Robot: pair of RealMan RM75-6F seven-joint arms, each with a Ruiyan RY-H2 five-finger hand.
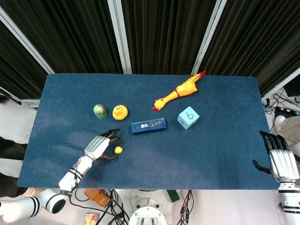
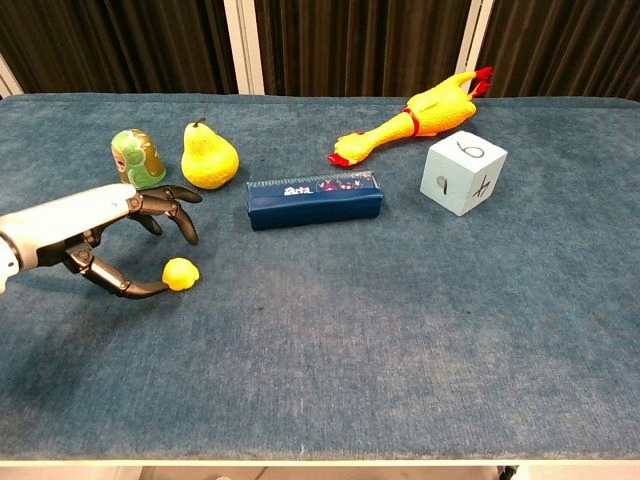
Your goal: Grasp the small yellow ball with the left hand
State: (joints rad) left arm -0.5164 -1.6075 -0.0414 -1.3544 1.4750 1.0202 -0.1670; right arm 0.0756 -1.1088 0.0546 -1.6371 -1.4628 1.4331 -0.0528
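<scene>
The light blue cube (image 2: pixel 465 173) shows a 6 on top; the dark blue box's (image 2: pixel 315 199) label is too small to read.

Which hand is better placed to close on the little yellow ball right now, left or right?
Left. The left hand is spread right beside the small yellow ball, its thumb tip touching or nearly touching it. The right hand sits at the table's far opposite edge, well away.

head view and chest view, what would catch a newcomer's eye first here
Likely the left robot hand near the table's front left, fingers spread around the small yellow ball, one fingertip at it. Next, the bright rubber chicken at the back, with the pale blue numbered cube just in front of it.
</scene>
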